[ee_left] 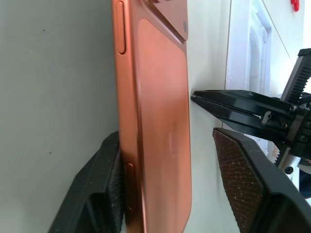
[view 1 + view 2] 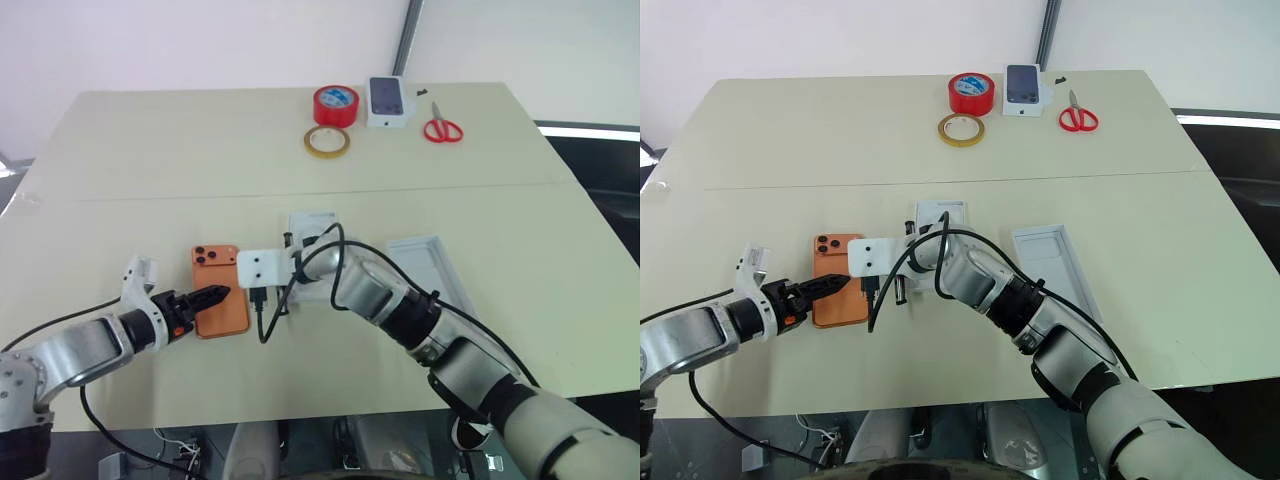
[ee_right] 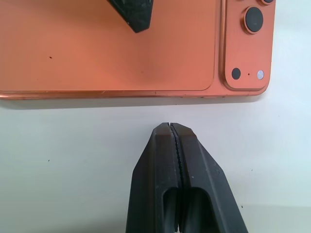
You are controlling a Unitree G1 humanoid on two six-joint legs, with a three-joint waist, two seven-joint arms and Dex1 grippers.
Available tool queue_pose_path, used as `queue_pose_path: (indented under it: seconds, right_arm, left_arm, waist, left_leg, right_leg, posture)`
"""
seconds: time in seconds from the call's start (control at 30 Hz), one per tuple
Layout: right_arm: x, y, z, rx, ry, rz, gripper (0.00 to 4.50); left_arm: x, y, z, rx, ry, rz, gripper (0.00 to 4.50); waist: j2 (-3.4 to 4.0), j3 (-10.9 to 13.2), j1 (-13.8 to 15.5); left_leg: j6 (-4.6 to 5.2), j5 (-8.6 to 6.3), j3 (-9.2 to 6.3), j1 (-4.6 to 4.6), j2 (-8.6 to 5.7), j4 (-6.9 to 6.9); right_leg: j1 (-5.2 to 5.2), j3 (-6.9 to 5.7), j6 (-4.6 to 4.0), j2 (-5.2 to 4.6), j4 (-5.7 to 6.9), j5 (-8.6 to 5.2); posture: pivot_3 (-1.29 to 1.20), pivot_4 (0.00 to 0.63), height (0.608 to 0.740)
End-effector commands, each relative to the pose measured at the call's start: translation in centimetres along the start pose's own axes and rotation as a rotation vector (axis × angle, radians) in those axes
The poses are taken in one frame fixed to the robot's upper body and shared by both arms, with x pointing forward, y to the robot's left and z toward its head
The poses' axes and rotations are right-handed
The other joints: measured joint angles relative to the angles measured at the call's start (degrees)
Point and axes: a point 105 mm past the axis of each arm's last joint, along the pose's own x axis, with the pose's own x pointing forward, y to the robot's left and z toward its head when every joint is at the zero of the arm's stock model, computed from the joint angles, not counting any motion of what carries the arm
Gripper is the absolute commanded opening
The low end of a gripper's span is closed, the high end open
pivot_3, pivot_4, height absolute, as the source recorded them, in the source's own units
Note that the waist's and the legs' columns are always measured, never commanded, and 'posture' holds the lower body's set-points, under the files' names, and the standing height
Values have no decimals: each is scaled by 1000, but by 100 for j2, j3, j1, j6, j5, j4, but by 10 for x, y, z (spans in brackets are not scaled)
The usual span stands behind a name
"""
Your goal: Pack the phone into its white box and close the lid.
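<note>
phone flat on desk, long axis running away from robot | left gripper nearer, part-open astride its left edge | right gripper closed just beside its long edge | white box farther right

No lettering, brand, number or sign could be read anywhere; the small box at the counter's far edge carried a phone picture, with no legible words.

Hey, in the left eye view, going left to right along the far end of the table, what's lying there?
Yellowish tape ring → red tape roll → small white box with a phone picture → red scissors.
</note>
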Motion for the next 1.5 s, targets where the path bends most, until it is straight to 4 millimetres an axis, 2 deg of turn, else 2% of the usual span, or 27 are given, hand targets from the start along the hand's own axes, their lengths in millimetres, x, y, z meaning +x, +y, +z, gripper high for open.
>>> queue_pose_path:
  seconds: [0.03, 0.2, 0.3, 0.4, 0.43, 0.63, 0.73, 0.87, 1.0, 1.13, 1.23, 1.37, 1.5]
  right_arm:
    - [-5, -4, 5, -10, -20, -26, 0]
    - [-7, -4, 5, -6, -22, -28, 0]
    - [-12, -9, 4, -6, -25, -45, 0]
    - [-26, -20, 9, -6, -46, -98, 0]
    - [-31, -24, 12, 1, -56, -110, 0]
    - [-65, -35, 21, 52, -129, -158, 0]
    - [-83, -42, 20, 82, -153, -189, 0]
    - [-104, -50, 12, 113, -160, -227, 0]
    - [-141, -57, -14, 155, -157, -292, 0]
    - [-160, -45, -40, 188, -164, -296, 0]
    - [-168, -35, -58, 245, -134, -289, 0]
    - [-176, -34, -77, 284, -71, -338, 0]
    - [-180, -34, -82, 295, -48, -363, 0]
  left_arm:
    - [-4, 2, 2, -16, -19, 19, 2666]
    - [-5, 4, 0, -26, -25, 22, 2666]
    - [-5, 3, 1, -34, -38, 14, 1835]
    - [-8, -4, 2, -13, -48, -20, 355]
    - [-8, -7, 2, -7, -52, -31, 22]
    - [-7, -19, 17, -8, -117, -96, 22]
    - [-4, -30, 26, -19, -155, -151, 22]
    - [-1, -43, 39, -37, -205, -217, 22]
    - [18, -77, 48, 17, -163, -313, 22]
    - [44, -104, 44, 22, -74, -366, 22]
    - [63, -115, 33, 12, 9, -379, 22]
    - [82, -116, 15, 7, 103, -349, 22]
    - [90, -114, 7, 8, 140, -329, 22]
  waist:
    - [1, 1, -9]
    - [1, 1, -5]
    - [1, 1, -6]
    - [-1, 1, 39]
    - [0, 2, 30]
    - [1, 3, 17]
    - [-1, 4, 31]
    - [-5, 5, 69]
    - [-10, 10, 178]
    - [-12, 10, 199]
    - [-10, 13, 149]
    - [-4, 17, 103]
    - [-4, 17, 142]
  left_leg:
    - [0, 0, 0, 0, 1, -1]
    - [0, 0, 0, 0, 1, -2]
    - [0, 0, 0, 0, 1, -2]
    - [0, 0, -2, -2, 0, -1]
    - [0, 0, -2, -1, -1, 2]
    - [1, 0, -1, -2, -1, -3]
    - [8, -5, -1, -5, -1, -2]
    - [7, -4, -1, -7, -3, 1]
    - [5, -3, -1, -9, -2, 3]
    - [17, -10, -1, -16, -7, 23]
    - [22, -12, 4, -21, -7, 29]
    - [19, -10, 6, -20, 2, 31]
    - [18, -10, 5, -20, 2, 33]
  right_leg:
    - [-1, 0, 0, 0, 0, 0]
    - [0, 0, 0, 1, 0, 0]
    - [-1, 0, -1, 1, 0, 0]
    - [1, -2, 0, 1, -2, 0]
    - [3, -2, 0, 0, -3, 0]
    - [0, -1, -1, 1, -4, 0]
    - [1, -1, 0, 0, -7, 0]
    - [2, -1, 0, 0, -10, 0]
    - [1, -2, 0, 3, -10, 0]
    - [14, -4, 6, -2, -21, 2]
    - [14, -1, 13, -1, -26, 5]
    - [7, 2, 13, 10, -14, 5]
    - [8, 2, 13, 12, -14, 5]
  posture:
    - [0, 150, 740]
    - [0, 150, 740]
    - [0, 150, 740]
    - [0, 150, 740]
    - [0, 150, 740]
    - [0, 150, 740]
    - [0, 150, 740]
    - [0, 150, 740]
    - [0, 150, 740]
    - [0, 150, 740]
    - [0, 150, 740]
    - [0, 150, 740]
    - [0, 150, 740]
